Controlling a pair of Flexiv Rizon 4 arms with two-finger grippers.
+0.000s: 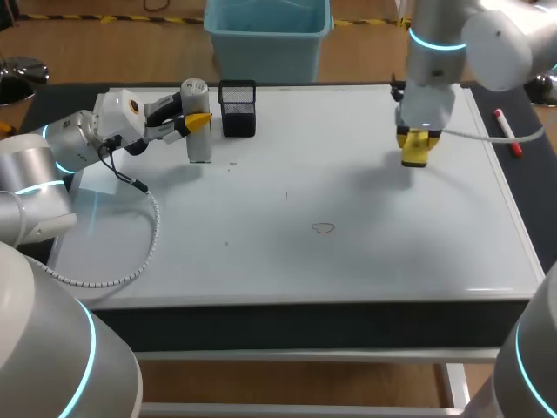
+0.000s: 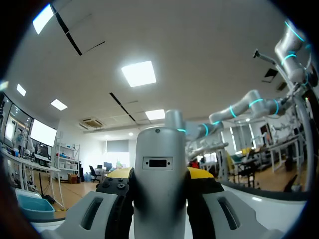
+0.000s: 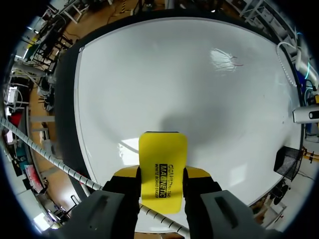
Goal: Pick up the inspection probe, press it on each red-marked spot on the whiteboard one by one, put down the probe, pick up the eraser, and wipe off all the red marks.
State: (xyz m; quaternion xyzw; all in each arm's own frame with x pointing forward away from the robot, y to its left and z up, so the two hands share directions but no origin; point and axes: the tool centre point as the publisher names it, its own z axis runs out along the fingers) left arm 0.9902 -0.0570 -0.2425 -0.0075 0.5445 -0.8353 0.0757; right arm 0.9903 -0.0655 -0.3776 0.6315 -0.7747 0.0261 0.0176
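Observation:
The silver inspection probe (image 1: 199,122) is held upright in the air over the back left of the whiteboard (image 1: 348,252), and my left gripper (image 1: 195,123) is shut on it. The left wrist view shows the probe (image 2: 158,169) filling the gap between the yellow fingertips (image 2: 202,175). At the back right, my right gripper (image 1: 416,139) is shut on the yellow eraser (image 1: 415,150), just over the board. In the right wrist view the eraser (image 3: 162,172) sticks out ahead of the fingers. A small reddish loop mark (image 1: 324,228) lies near the board's middle; the mark (image 3: 228,59) looks smeared in the right wrist view.
A black mesh cup (image 1: 238,109) stands just right of the probe. A red marker (image 1: 508,132) lies on the dark strip beyond the board's right edge. A light blue bin (image 1: 267,35) sits behind the table. The left arm's white cable (image 1: 130,261) loops over the board's left part.

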